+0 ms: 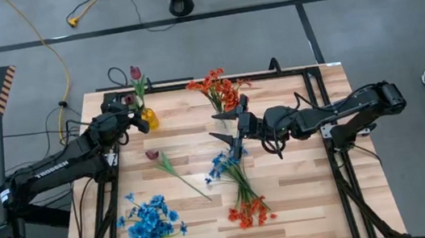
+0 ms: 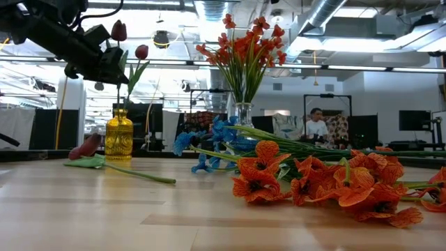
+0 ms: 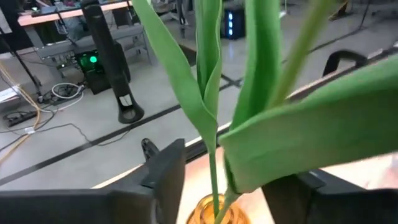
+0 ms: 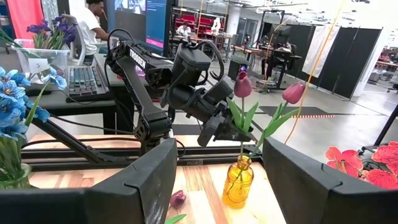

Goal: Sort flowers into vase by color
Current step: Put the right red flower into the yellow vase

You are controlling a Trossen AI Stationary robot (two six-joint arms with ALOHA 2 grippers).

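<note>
Left gripper (image 4: 219,127), jaws parted around tulip stems (image 3: 211,93) above the yellow vase (image 4: 239,182); right gripper (image 1: 235,136), mid-frame overhead, spread wide, empty.

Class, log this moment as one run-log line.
left gripper: at tulips in yellow vase | right gripper: open, above blue sprig

Two maroon tulips (image 1: 135,74) stood upright in a yellow vase (image 1: 148,118) at the upper left of the counter. A bunch of orange-red flowers (image 1: 220,90) stood in a clear vase (image 2: 243,113) at upper centre. One maroon tulip (image 1: 153,154) lay flat at centre left, its stem pointing to lower right. Blue sprigs (image 1: 151,223) stood in a clear vase at lower left. A mixed bundle lay at centre, its blue cluster (image 1: 220,165) above its orange-red cluster (image 1: 250,212).
</note>
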